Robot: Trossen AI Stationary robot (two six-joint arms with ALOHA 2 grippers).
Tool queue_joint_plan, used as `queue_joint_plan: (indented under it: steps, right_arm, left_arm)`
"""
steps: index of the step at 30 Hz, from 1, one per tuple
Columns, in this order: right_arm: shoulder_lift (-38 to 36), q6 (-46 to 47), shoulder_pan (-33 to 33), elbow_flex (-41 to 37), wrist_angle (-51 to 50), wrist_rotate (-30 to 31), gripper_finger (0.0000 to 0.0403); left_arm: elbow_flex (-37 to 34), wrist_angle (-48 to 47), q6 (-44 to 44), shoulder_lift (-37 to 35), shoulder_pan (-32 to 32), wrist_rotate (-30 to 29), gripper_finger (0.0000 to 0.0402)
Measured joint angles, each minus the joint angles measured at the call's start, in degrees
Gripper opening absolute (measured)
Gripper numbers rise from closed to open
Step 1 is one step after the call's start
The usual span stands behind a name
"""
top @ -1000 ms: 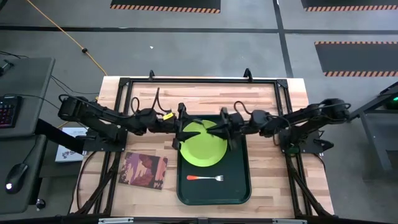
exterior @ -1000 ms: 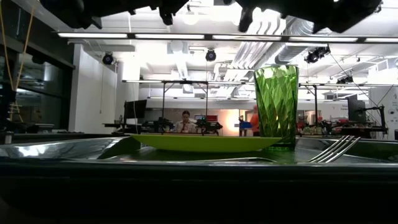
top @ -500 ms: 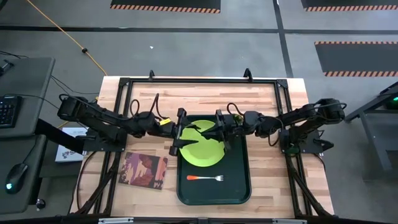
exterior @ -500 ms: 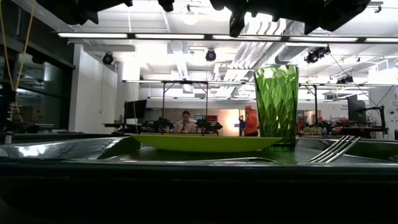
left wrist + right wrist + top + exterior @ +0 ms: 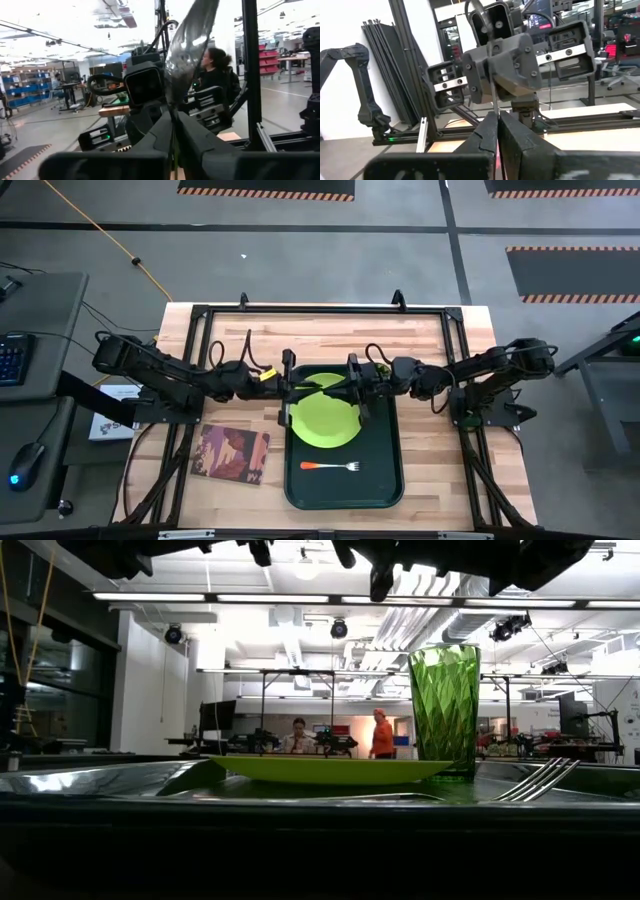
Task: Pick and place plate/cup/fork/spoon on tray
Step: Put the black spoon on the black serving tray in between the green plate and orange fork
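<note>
so both claws have closed in face to face above the lime-green plastic plate (image 5: 322, 418), left claw (image 5: 292, 385) and right claw (image 5: 350, 387) each pinched shut on the slim dark metal spoon (image 5: 187, 47), looks like a handover over the dark green tray (image 5: 385, 480)

Lime-green plate (image 5: 322, 418) and orange-red-handled, silver-tined fork (image 5: 330, 467) on dark green tray (image 5: 385, 480); translucent dark-green faceted cup (image 5: 444, 708); reddish-brown patterned mat (image 5: 230, 454) on pale wood worktop (image 5: 430, 340).

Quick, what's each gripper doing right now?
Left gripper: closed on the spoon.
Right gripper: closed, apparently on the same spoon's other end.
</note>
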Motion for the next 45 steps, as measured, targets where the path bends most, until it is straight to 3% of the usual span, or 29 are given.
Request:
queue_joint_plan:
  steps: [4,9,16,19,22,25,32,35,37,45]
  right_arm:
    - [0.0,0.6,0.0,0.0,-0.2,0.4,0.0]
    - [-2.2,0.6,-0.1,0.0,-4.4,4.8,0.0008]
    - [-3.4,-1.2,0.6,-0.1,-6.8,7.1,0.0095]
    - [-3.4,-2.8,0.8,-0.1,-7.0,7.9,0.0139]
    - [-3.4,-3.5,0.8,-0.1,-6.8,9.5,0.0174]
    - [-3.4,-3.9,0.8,0.0,-7.0,9.7,0.0193]
    - [-3.4,-7.9,2.2,3.0,-14.7,10.4,0.0197]
    - [-3.5,-10.2,3.4,4.1,-18.2,14.9,0.0197]
    - [-3.5,-11.3,4.0,4.2,-18.9,18.2,0.0197]
    - [-4.5,-14.2,5.9,4.2,-20.7,22.4,0.0197]
  left_arm:
    - [0.0,-2.4,-0.3,-1.3,0.0,-0.6,0.0008]
    - [-0.1,-12.6,-2.3,-7.6,0.1,-2.5,0.0003]
    - [0.0,-25.0,-6.7,-14.4,-1.5,-3.7,0.0002]
    - [0.8,-34.4,-10.2,-15.1,-2.0,-3.6,0.0002]
    - [4.6,-46.2,-14.7,-14.1,-2.0,-3.7,0.0001]
    - [7.9,-51.0,-15.9,-10.6,-2.2,-3.9,0.0001]
    - [15.5,-54.8,-15.9,-0.8,-2.4,-4.2,0.0001]
    - [18.1,-57.0,-15.9,2.0,-2.1,-4.6,0.0001]
    - [19.4,-57.7,-15.9,3.2,-2.1,-5.1,0.0001]
    - [20.8,-62.1,-16.0,3.1,-2.1,-6.7,0.0001]
